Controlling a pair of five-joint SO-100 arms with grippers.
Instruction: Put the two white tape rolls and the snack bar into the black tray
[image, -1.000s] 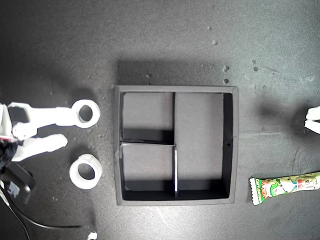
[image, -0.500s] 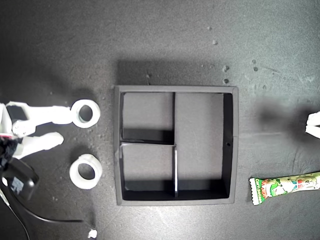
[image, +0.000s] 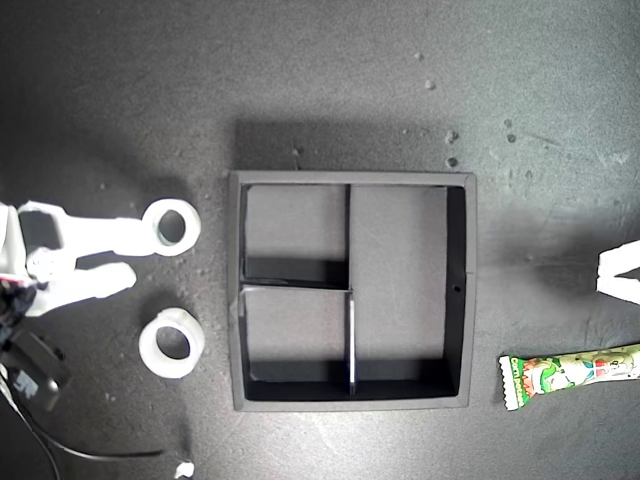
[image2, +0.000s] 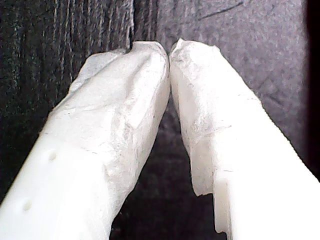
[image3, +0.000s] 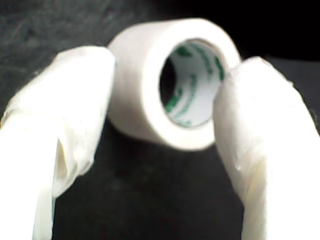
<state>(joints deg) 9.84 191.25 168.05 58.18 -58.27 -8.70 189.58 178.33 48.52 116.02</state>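
Note:
The black tray (image: 352, 178) sits mid-scene with nothing in its sections. Two white tape rolls lie at the exterior view's left: one (image: 172, 226) farther back, the other (image: 172, 343) nearer the front. My second gripper (image: 138, 255) is open beside the farther roll, one fingertip touching its side. In the second wrist view that roll (image3: 150, 80) stands just beyond the spread tips of my second gripper (image3: 172, 65). The snack bar (image: 570, 370) lies at the exterior view's lower right. My first gripper (image: 606, 272) is shut and holds nothing, just behind the bar; its tips meet (image2: 169, 47).
A black cable (image: 70, 448) and a dark camera housing (image: 30, 372) trail from the second arm at the exterior view's lower left. Small dark spots (image: 450, 148) dot the dark mat behind the tray.
My first gripper has moved a little toward the front of the exterior view, nearer the snack bar. My second gripper has barely shifted beside the farther roll.

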